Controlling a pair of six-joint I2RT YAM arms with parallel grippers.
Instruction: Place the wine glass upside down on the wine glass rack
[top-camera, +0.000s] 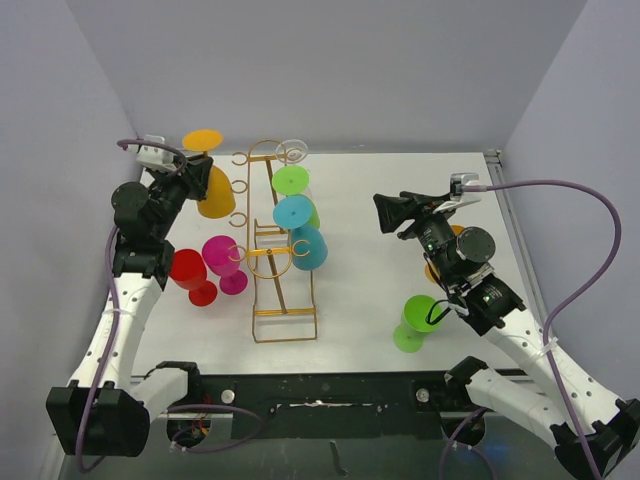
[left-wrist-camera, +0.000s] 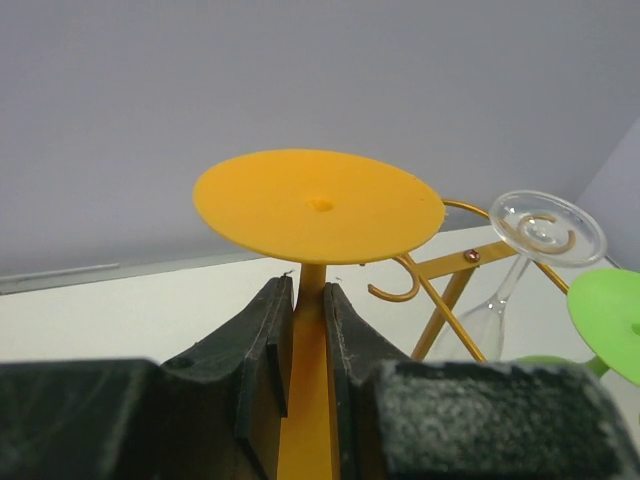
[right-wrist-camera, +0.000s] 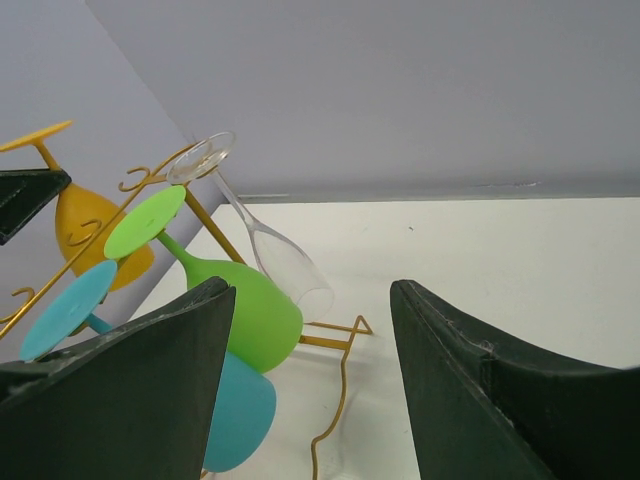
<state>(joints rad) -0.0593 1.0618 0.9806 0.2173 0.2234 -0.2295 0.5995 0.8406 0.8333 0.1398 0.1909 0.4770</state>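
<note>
My left gripper (top-camera: 197, 176) is shut on the stem of an orange wine glass (top-camera: 214, 196), held upside down with its foot (left-wrist-camera: 318, 205) uppermost, just left of the gold wire wine glass rack (top-camera: 283, 290). In the left wrist view the fingers (left-wrist-camera: 265, 330) pinch the stem right under the foot, with a rack hook (left-wrist-camera: 400, 290) close on the right. A clear glass (top-camera: 292, 150), a green glass (top-camera: 291, 182) and a teal glass (top-camera: 298, 214) hang upside down on the rack. My right gripper (top-camera: 388, 212) is open and empty, right of the rack.
A pink glass (top-camera: 222, 255) and a red glass (top-camera: 188, 268) are left of the rack's base. A green glass (top-camera: 420, 318) lies by my right arm, with an orange one (top-camera: 432, 268) partly hidden behind it. Grey walls enclose the white table (top-camera: 380, 180).
</note>
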